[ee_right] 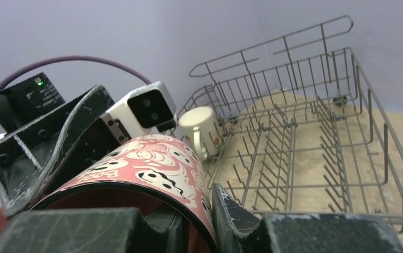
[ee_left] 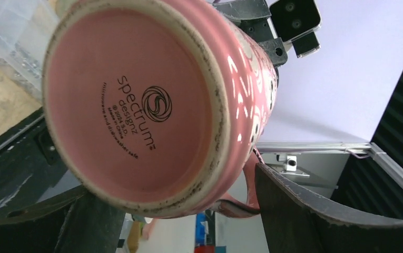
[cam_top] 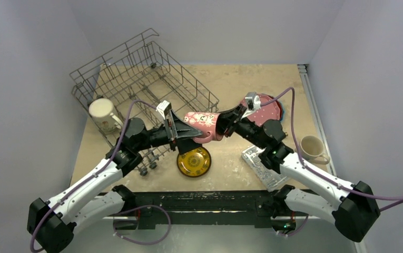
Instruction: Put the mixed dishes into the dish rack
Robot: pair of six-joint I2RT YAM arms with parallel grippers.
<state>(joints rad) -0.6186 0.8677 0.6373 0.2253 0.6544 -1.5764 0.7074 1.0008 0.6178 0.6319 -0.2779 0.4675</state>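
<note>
The pink mug (cam_top: 202,126) with white ghost figures hangs on its side above the table, between both grippers. My right gripper (cam_top: 225,124) is shut on its rim wall (ee_right: 151,174), one finger inside and one outside. My left gripper (cam_top: 184,132) stands round the mug's base (ee_left: 136,105); one finger lies against the base edge and the other against the handle (ee_left: 252,182). The grey wire dish rack (cam_top: 141,79) stands at the back left with a cream mug (cam_top: 101,112) in its near corner. A small yellow plate (cam_top: 194,161) lies below the mug. A pink dotted plate (cam_top: 270,108) lies behind the right arm.
Another cream mug (cam_top: 311,147) stands at the right edge of the table. A clear plastic box of small metal parts (cam_top: 262,166) lies under the right forearm. The rack's open floor and upright tines (ee_right: 294,158) show in the right wrist view.
</note>
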